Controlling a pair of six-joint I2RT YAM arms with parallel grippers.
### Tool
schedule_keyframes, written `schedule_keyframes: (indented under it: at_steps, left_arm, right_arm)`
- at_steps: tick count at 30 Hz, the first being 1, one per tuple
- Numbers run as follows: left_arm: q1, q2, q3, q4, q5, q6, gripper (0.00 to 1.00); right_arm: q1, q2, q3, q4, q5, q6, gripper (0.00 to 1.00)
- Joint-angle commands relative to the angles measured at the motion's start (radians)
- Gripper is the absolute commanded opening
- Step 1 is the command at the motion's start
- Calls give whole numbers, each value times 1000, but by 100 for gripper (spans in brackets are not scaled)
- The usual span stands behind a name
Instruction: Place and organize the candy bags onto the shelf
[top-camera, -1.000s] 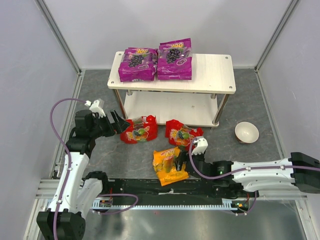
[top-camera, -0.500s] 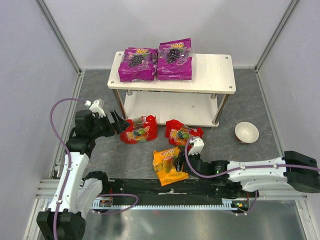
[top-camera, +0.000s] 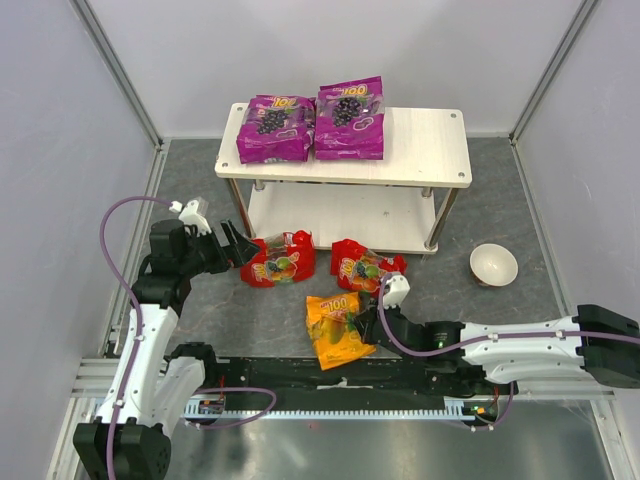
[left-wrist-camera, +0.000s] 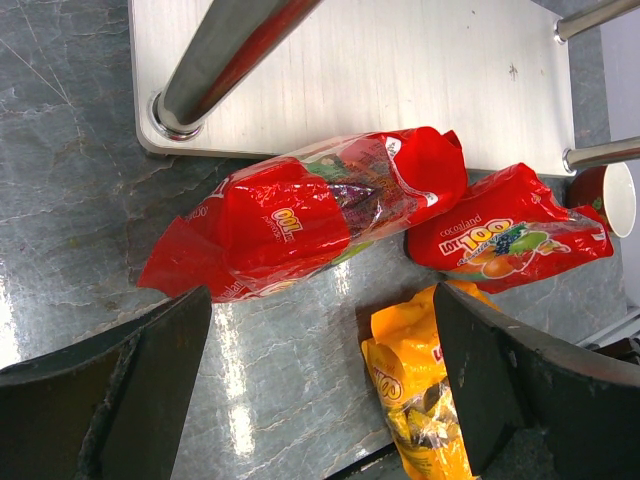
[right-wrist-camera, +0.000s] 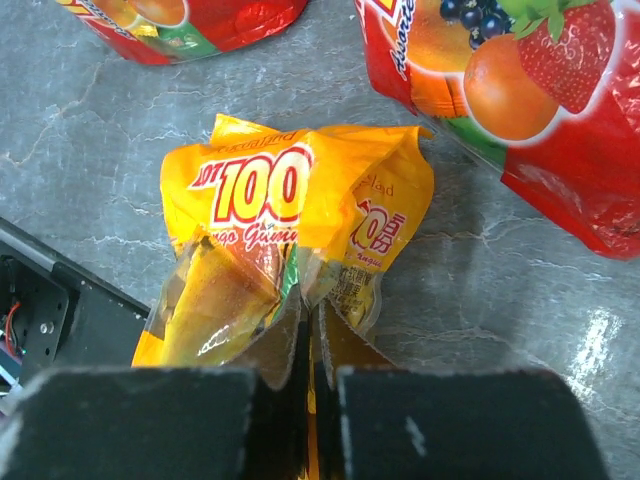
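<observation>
Two purple candy bags (top-camera: 275, 128) (top-camera: 349, 118) lie side by side on the top left of the shelf (top-camera: 420, 150). On the floor in front of it lie two red candy bags (top-camera: 279, 259) (top-camera: 365, 266) and, nearer, an orange-yellow candy bag (top-camera: 337, 328). My right gripper (top-camera: 368, 325) is shut on the right edge of that orange-yellow bag (right-wrist-camera: 290, 220), whose film is pinched into a fold between the jaws (right-wrist-camera: 310, 350). My left gripper (top-camera: 240, 245) hangs open just left of the left red bag (left-wrist-camera: 300, 210), with only floor between its fingers (left-wrist-camera: 320, 380).
A small white bowl (top-camera: 493, 264) sits on the floor at the right, beside the shelf's front right post. The shelf's lower board (left-wrist-camera: 400, 70) lies just behind the red bags. A black rail (top-camera: 300, 375) runs along the near edge, close to the orange-yellow bag.
My right gripper has closed from wide open onto the orange-yellow bag's edge, folding the bag up between its jaws. The left arm has stayed still.
</observation>
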Motion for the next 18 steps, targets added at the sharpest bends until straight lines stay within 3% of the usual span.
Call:
schedule_keyframes:
  at_steps: [1, 7, 18]
  left_arm:
    - [-2, -3, -2, 31, 15, -4, 99]
    - [-2, -2, -2, 30, 15, -4, 99]
    - [-2, -2, -2, 31, 16, -2, 99]
  right_arm:
    - [-6, -12, 11, -20, 11, -37, 0]
    - [-6, -75, 111, -92, 5, -146, 0]
    - [-6, -230, 493, -353, 86, -425, 0]
